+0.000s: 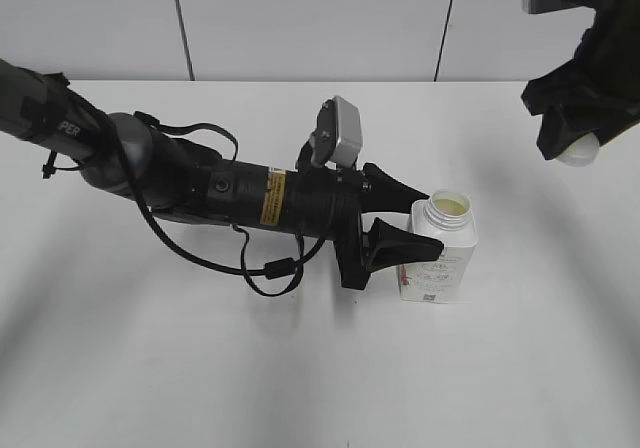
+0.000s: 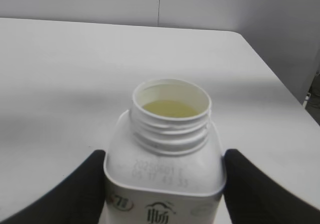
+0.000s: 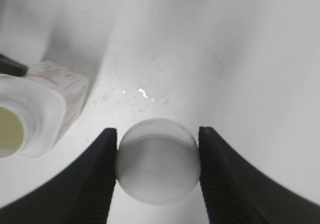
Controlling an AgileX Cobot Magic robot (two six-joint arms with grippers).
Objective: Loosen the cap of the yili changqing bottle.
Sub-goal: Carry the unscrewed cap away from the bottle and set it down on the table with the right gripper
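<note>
White desk [image 1: 200, 368], grey panel wall behind. Left gripper [image 1: 405, 230] lies low across the desk's middle, fingers clamped on the bottle's [image 1: 440, 253] sides; bottle upright, right of centre, neck open (pale liquid inside, spill risk if tilted). Carton walls probably thin and would dent under a hard squeeze, so hold low on the body. Right gripper [image 1: 578, 148] hangs above the far right corner, fingers closed on the cap [image 3: 157, 167], light and smooth. Near half of the desk offers open room.
</note>
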